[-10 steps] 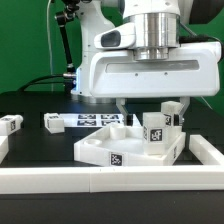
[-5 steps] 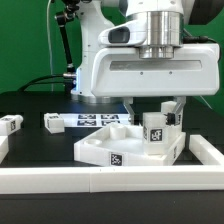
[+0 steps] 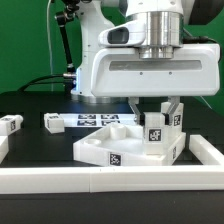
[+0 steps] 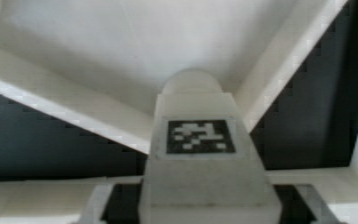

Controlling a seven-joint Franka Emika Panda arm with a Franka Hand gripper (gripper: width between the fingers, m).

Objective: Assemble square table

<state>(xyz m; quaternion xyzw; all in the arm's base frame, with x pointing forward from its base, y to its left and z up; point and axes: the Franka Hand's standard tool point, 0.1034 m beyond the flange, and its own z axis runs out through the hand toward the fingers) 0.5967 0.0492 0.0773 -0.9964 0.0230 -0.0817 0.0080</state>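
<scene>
The square table's white slab [image 3: 100,150] lies recessed face up, with a tag on its front rim. A short white tagged leg [image 3: 155,130] stands upright at its corner on the exterior view's right. My gripper [image 3: 156,108] hangs straight above it, with a finger on each side of the leg's top. In the wrist view the leg [image 4: 199,120] fills the space between the black pads [image 4: 124,198], which lie against its sides. My gripper [image 4: 202,205] is shut on it, over the slab's rim [image 4: 105,60]. A second leg [image 3: 176,118] stands just behind.
Another tagged leg [image 3: 10,124] lies at the exterior view's left. The marker board [image 3: 55,122] lies flat behind the slab. A long white border wall [image 3: 110,182] runs along the front and up the right side [image 3: 208,150].
The fingers have come together from wide open onto the sides of the upright leg. The arm, the slab and the other legs have stayed in place.
</scene>
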